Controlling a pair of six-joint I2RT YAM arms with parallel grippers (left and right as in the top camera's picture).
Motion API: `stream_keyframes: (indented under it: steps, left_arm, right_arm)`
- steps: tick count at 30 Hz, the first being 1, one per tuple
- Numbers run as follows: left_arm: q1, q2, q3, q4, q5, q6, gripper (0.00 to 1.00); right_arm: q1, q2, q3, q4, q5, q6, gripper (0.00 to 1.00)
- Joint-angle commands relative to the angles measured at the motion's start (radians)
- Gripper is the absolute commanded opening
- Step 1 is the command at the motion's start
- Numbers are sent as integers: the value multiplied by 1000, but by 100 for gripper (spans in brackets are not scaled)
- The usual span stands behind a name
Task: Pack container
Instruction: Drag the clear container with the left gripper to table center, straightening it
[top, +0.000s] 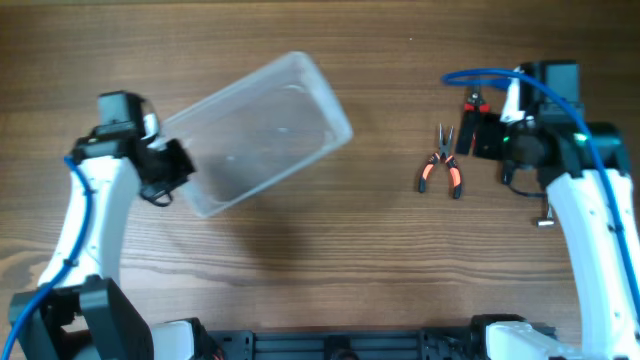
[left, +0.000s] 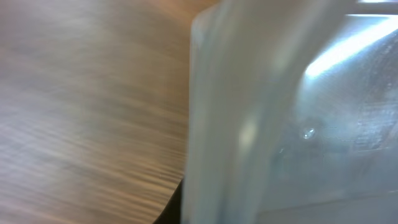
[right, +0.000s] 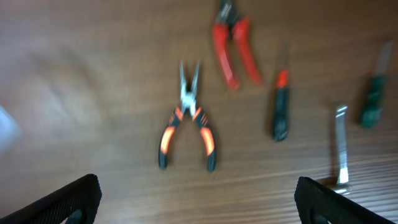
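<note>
wood-grain table (top: 330, 290) runs under everything, with the container (top: 262, 128) on your left half, lying at a slant with one short end toward the left arm. it is clear thin plastic, so expect it to be light, a bit springy in the walls and slippery. the thicker rim is the stiff part, so hold it there, not by the wall. the left gripper (top: 165, 168) sits at that near short end. you can't see its fingers, but the wall fills the right half of the left wrist view and a faint shadow lies on the table beside the container, so read it as clamped on the rim with the container raised a little. your right gripper (right: 199, 202) hangs spread wide and holds nothing, over the orange-handled pliers (right: 186, 121). red cutters (right: 235, 43) lie just beyond them, with smaller tools to their right.
</note>
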Motion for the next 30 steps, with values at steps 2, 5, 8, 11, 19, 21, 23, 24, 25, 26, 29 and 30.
stream_keyframes:
  steps: [2,5,8,11,19,21,23,24,25,26,29,30]
  left_arm:
    - [-180,-19,25,7,50,101,4]
    - [-279,6,25,16,41,101,4]
    - [-348,40,25,43,-10,101,4]
    - [-370,71,25,68,-29,101,4]
    - [-333,147,25,122,-41,101,4]
    - [-326,161,25,144,-41,101,4]
    - [-324,172,25,170,-45,101,4]
    - [-325,177,25,186,-57,101,4]
    - [-325,180,25,196,-63,101,4]
    - [-324,183,25,210,-68,102,4]
    - [-325,189,25,263,-79,102,4]
    - [-325,189,25,278,-82,102,4]
  right_arm:
    - [-41,-82,55,2,78,71,100]
    - [-66,-104,55,-4,78,70,100]
    - [-84,-112,55,-11,77,69,100]
    - [-87,-111,55,-20,77,62,100]
    - [-87,-111,55,-58,77,59,100]
    - [-87,-111,55,-62,77,58,100]
    - [-87,-111,55,-63,77,59,100]
    - [-87,-111,55,-64,77,58,100]
    - [-87,-111,55,-66,77,59,100]
    - [-87,-111,55,-68,77,58,100]
    - [-87,-111,55,-75,77,58,100]
    - [-87,-111,55,-78,77,57,100]
